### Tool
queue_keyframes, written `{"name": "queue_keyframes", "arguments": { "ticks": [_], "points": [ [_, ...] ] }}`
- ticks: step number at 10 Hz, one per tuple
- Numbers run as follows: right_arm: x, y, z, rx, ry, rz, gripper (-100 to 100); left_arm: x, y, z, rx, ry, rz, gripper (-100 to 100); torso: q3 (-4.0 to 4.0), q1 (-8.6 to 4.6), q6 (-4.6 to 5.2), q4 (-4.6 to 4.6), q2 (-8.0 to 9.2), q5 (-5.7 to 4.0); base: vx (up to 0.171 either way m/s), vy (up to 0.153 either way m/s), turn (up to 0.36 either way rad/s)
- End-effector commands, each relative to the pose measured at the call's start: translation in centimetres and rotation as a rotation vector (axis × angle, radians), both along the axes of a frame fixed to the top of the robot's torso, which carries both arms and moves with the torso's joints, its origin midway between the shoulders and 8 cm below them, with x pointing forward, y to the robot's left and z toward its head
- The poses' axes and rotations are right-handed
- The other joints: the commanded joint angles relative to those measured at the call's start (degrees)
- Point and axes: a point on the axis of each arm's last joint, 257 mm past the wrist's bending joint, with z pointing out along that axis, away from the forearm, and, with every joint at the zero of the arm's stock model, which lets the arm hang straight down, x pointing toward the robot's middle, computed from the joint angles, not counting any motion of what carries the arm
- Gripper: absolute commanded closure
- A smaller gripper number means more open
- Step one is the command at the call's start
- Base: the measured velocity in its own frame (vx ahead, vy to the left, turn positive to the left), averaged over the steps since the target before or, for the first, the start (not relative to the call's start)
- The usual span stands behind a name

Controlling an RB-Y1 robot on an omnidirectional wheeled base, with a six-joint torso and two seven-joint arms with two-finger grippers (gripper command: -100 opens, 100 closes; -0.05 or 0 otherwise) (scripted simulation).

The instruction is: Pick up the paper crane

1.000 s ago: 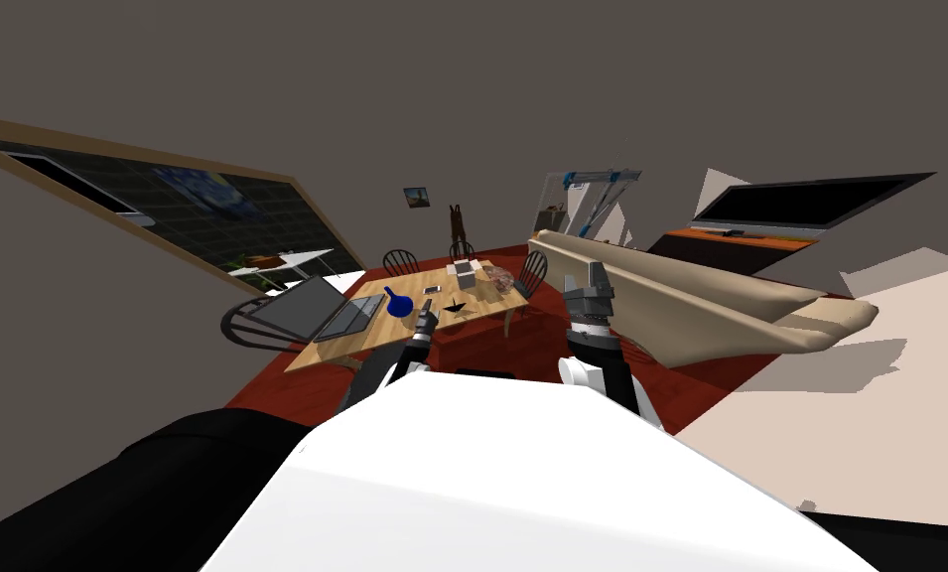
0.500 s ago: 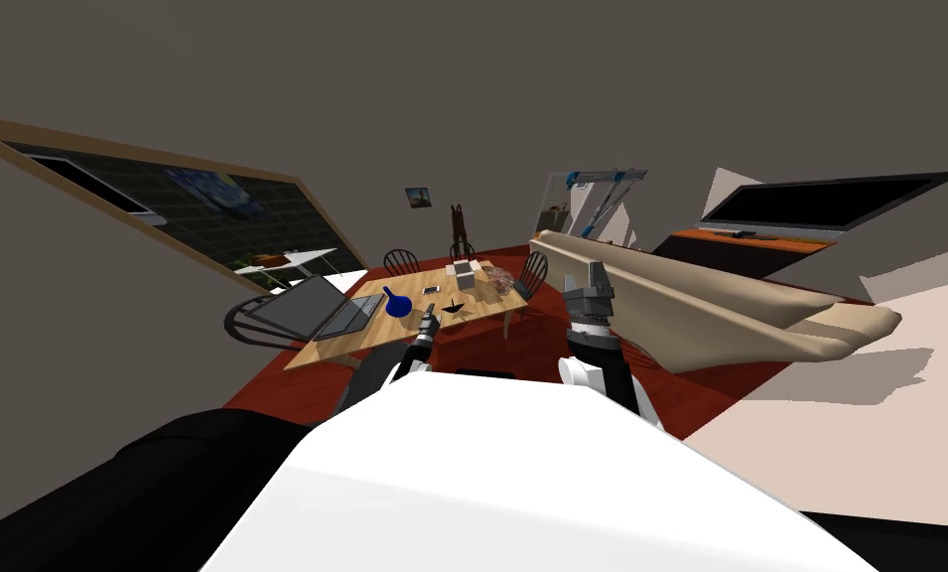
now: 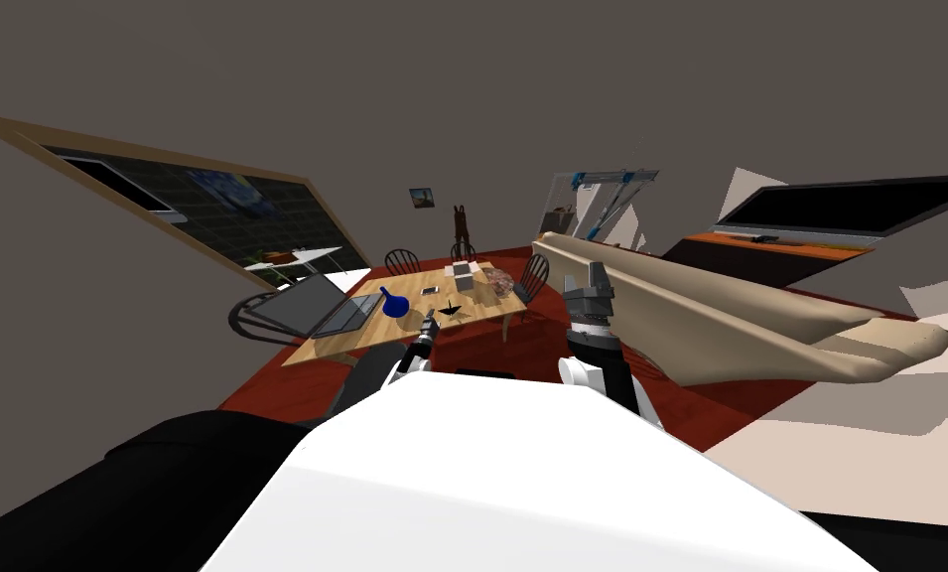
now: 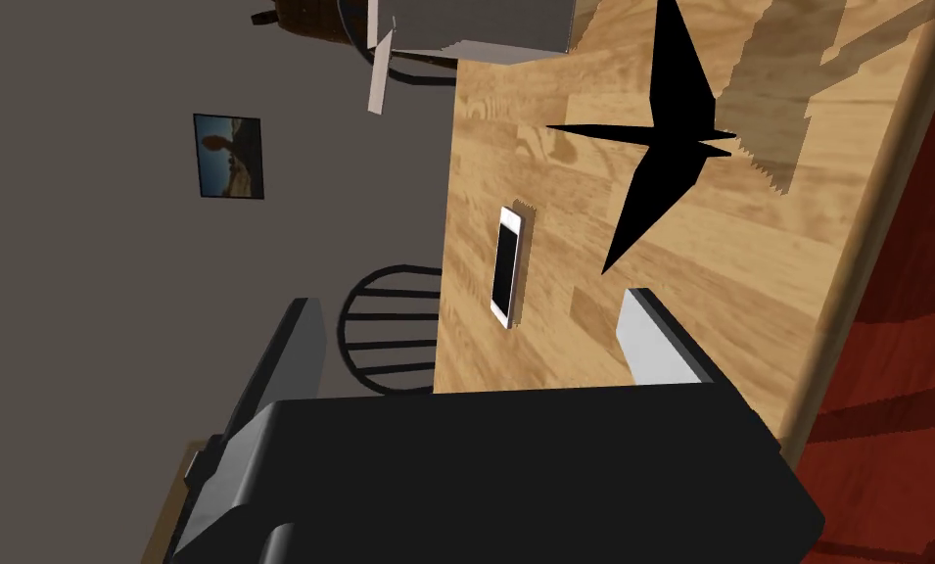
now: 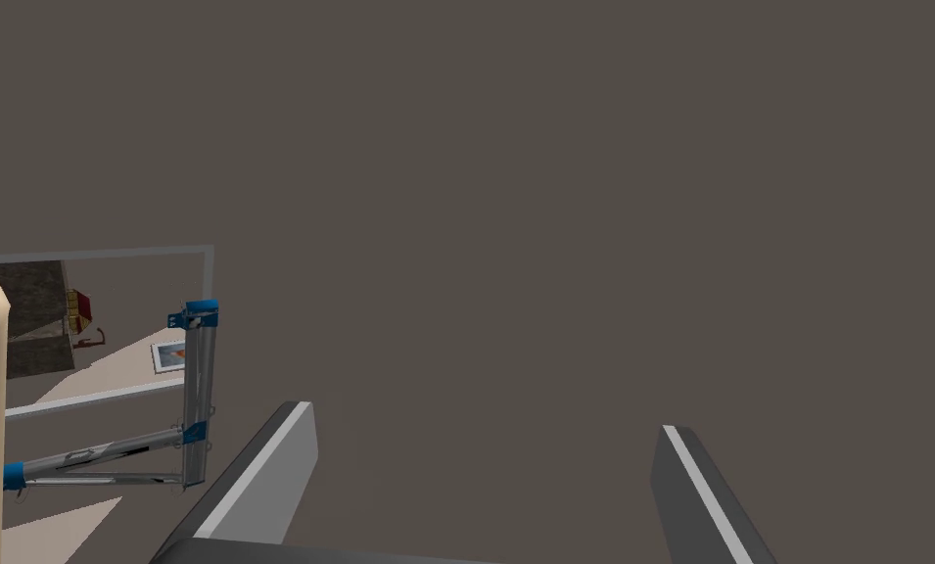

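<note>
The paper crane (image 3: 451,310) is a flat black bird shape lying on the wooden table (image 3: 481,306), near its front edge. In the left wrist view the crane (image 4: 666,147) lies ahead of my left gripper (image 4: 465,333), beyond the fingertip (image 4: 651,338) on the table-edge side. That gripper is open with nothing between its fingers. In the head view the left gripper (image 3: 428,323) hovers at the table's near edge, just short of the crane. My right gripper (image 3: 588,288) is raised beside the sofa, open and empty (image 5: 485,441).
A white phone (image 4: 505,264) lies on the table ahead of the left gripper. An open laptop (image 3: 313,308), a blue vessel (image 3: 396,303) and a pale box (image 3: 465,275) also stand there. Dark chairs (image 3: 400,261) ring the table. A beige sofa (image 3: 720,308) runs along my right.
The whole head view has swung: the sofa and screen slid right, so my head or base has turned. My left gripper has edged slightly closer to the crane.
</note>
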Motion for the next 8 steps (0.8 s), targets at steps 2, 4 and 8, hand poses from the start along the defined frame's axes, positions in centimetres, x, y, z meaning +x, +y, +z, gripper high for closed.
{"name": "queue_keyframes", "arguments": {
  "ticks": [2,4,8],
  "points": [
    [0.0,0.0,0.0,0.000,0.000,0.000,0,0.1,1.0,-2.5,-0.024,0.066,0.022,-100,0.04,0.11,0.00,0.01,0.09,0.02,0.040,-0.054,0.035],
    [0.0,0.0,0.0,0.000,0.000,0.000,0,0.3,2.1,-4.8,-0.053,0.130,0.051,-100,0.02,0.11,0.00,0.01,0.03,0.03,0.076,-0.077,0.071],
    [0.0,0.0,0.0,0.000,0.000,0.000,0,0.3,3.8,-8.8,-0.119,0.243,0.111,-100,-0.05,0.05,0.00,-0.02,-0.09,0.01,0.089,-0.082,0.061]
  ]
}}
